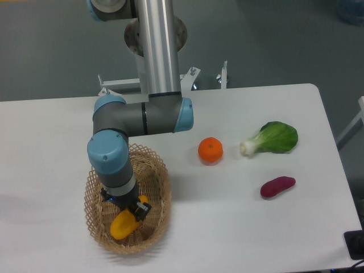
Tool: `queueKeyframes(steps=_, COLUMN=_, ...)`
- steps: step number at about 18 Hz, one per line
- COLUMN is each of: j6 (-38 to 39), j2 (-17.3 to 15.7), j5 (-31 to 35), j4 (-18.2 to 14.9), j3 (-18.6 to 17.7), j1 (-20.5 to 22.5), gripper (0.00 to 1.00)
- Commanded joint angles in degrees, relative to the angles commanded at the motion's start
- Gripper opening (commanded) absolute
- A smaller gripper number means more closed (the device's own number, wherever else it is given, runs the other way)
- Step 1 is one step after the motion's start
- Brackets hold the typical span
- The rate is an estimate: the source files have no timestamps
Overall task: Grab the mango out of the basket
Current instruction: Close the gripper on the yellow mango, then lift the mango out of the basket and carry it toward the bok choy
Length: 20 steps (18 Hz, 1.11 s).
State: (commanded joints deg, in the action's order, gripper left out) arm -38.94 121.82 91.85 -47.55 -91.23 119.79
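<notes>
Reaching into the basket (162, 187), my gripper (129, 209) sat right over the mango (122, 224) to grasp it. I couldn't tell whether the fingers had closed.

One mango (123, 224), orange (210, 150), basket (156, 176), sweet potato (277, 186), bok choy (273, 139)

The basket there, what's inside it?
Inside the basket lies a yellow-orange mango, with the gripper lowered onto it. The arm covers the basket's back part, so anything beneath it cannot be seen.
</notes>
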Motion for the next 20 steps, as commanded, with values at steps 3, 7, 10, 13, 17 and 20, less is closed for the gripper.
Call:
queueKeyframes(steps=3, j6=-0.8, j2=-1.1, j5=-0.3, j4=-0.2, j3=0.5, j1=0.0, gripper=0.40)
queueKeyframes(steps=7, j6=-3.6, j2=-3.6, j5=-0.8, j4=-1.3, j3=1.9, j1=0.8, gripper=0.41)
queueKeyframes(steps=10, j6=-7.7, j2=-5.7, j5=-1.9, j4=-2.5, j3=2.6, j1=3.4, gripper=0.42)
queueKeyframes(steps=13, j6=-12.0, j2=-7.5, j5=-3.2, j4=-5.6, j3=3.3, j1=7.4, gripper=0.42)
queueKeyframes(steps=17, j6=-21.1, j2=-10.3, j5=-6.6, j4=-12.9, j3=5.7, j1=14.5, gripper=0.42)
queueKeyframes(steps=20, j6=-28.2, j2=-10.7, j5=-8.4, j4=-18.7, j3=9.2, j1=19.7, gripper=0.42)
